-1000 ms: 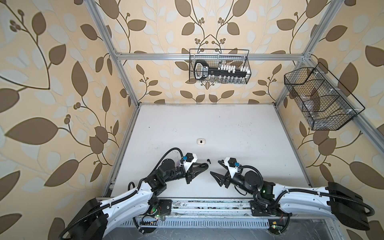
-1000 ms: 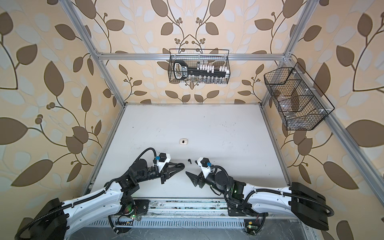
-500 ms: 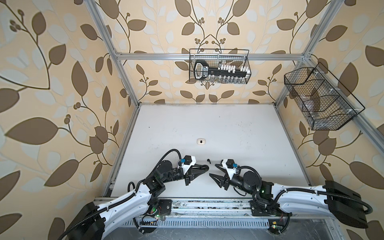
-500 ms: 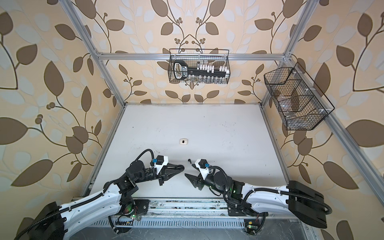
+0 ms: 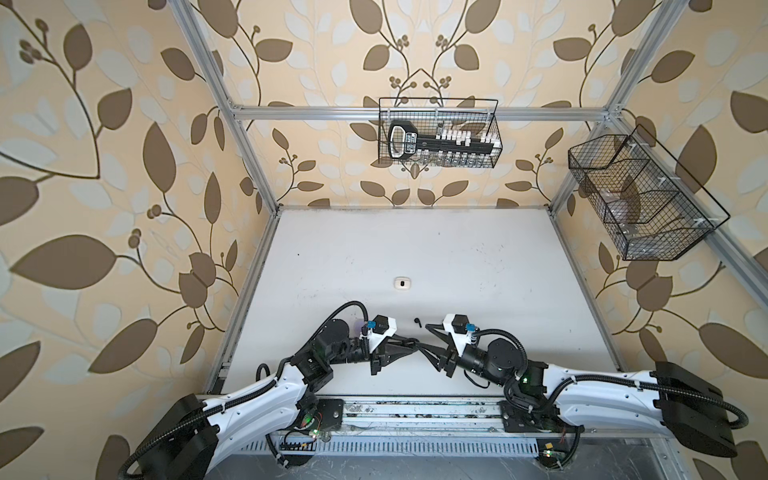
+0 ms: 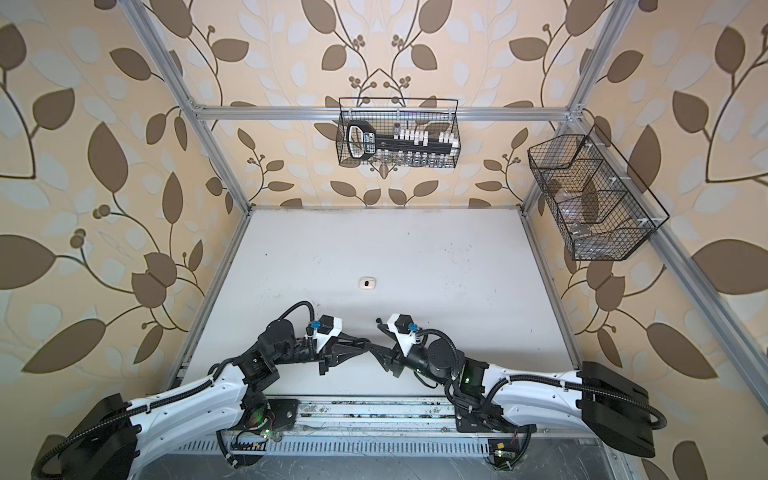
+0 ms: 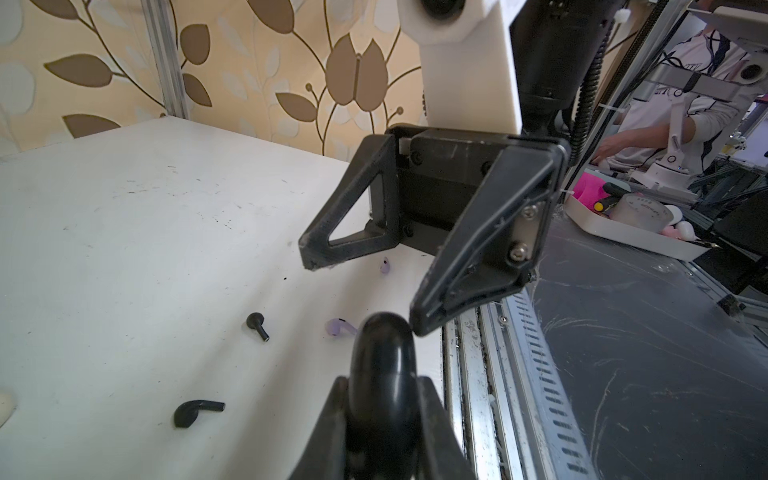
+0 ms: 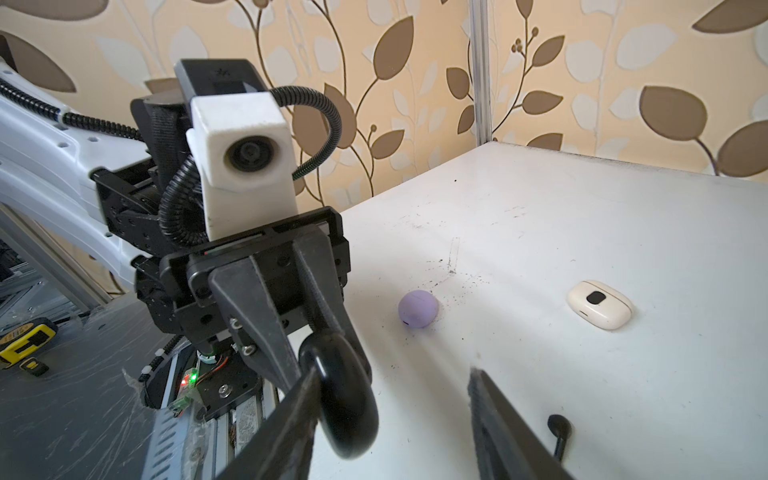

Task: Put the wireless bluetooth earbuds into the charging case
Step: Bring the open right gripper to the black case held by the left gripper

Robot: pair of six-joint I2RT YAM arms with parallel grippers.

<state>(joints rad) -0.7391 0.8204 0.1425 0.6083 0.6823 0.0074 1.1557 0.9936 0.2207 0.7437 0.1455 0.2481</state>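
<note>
a robotics lab cell: leaf-patterned wallpaper panels (image 5: 124, 187) on an aluminium frame (image 5: 332, 113) enclose a scuffed white table (image 5: 415, 249). past its edge, a person (image 7: 685, 104) is at another rig (image 7: 671, 162), beside a tray (image 7: 623, 235) of small objects.

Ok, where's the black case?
In the left wrist view, the black case is clamped in the left gripper over the table's front edge, beside a right gripper fingertip.

Black case (image 7: 382, 374) gleams, glossy smooth plastic. Table (image 7: 124, 208): white, matt, scuffed and speckled. White case (image 8: 600, 309), smooth plastic with a soft sheen; lavender case (image 8: 417, 309) looks matt. Wire basket (image 5: 478, 120), thin dark metal.
</note>
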